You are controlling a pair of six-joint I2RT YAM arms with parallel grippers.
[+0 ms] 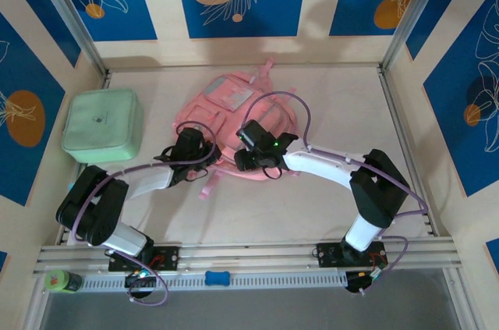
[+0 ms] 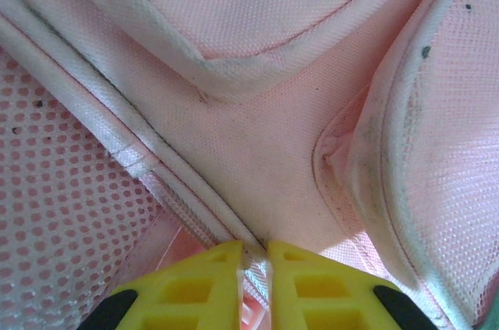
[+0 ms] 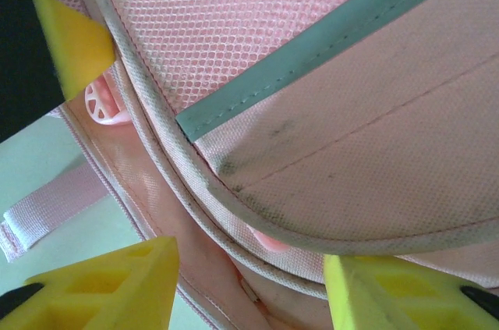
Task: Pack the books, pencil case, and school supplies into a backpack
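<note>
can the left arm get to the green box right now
Probably, once it lets go: the mint-green box sits close on that arm's side with nothing between, but the left gripper is shut on a seam of the backpack.

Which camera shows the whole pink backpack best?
The top view: nearly the whole backpack shows, straps and pale patch included. Left wrist sees its mesh and seams up close; right wrist, its green stripe and piping.
</note>
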